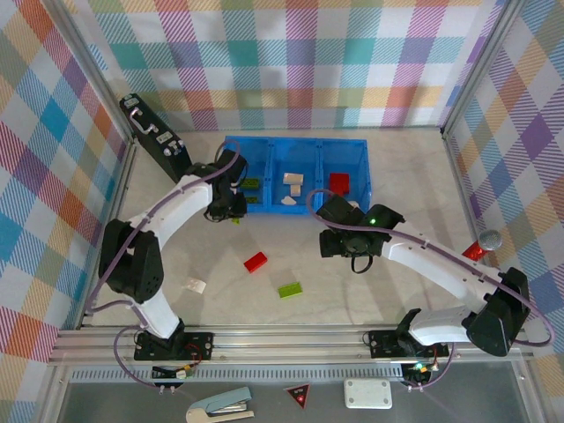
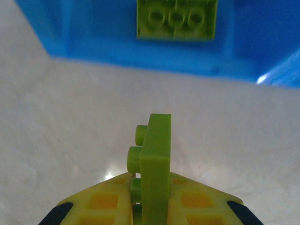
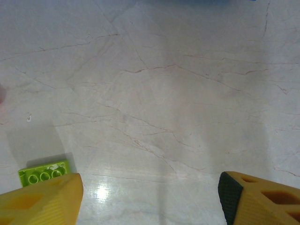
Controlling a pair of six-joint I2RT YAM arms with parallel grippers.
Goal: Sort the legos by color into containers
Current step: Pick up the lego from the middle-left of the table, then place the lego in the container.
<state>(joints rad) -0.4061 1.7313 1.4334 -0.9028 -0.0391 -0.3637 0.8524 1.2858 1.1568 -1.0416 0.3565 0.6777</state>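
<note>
My left gripper (image 2: 152,197) is shut on a lime green lego (image 2: 154,159), held on edge with its studs to the left, just short of the blue tray's near wall (image 2: 140,61). Another green lego (image 2: 176,18) lies in the left compartment beyond. From above, the left gripper (image 1: 233,211) sits at the tray's (image 1: 233,145) front left corner. The middle compartment holds cream legos (image 1: 293,179), the right one a red lego (image 1: 339,182). My right gripper (image 3: 150,197) hangs open over bare table, a green lego (image 3: 43,171) by its left finger. Loose on the table are a red lego (image 1: 256,262), a green one (image 1: 290,289) and a white one (image 1: 195,285).
A black case (image 1: 154,137) with silver latches leans at the back left beside the tray. Checked walls close in three sides. A red can with a silver end lies at the right edge. A red triangle sticker (image 1: 299,397) and a white box (image 1: 367,393) lie below the front rail.
</note>
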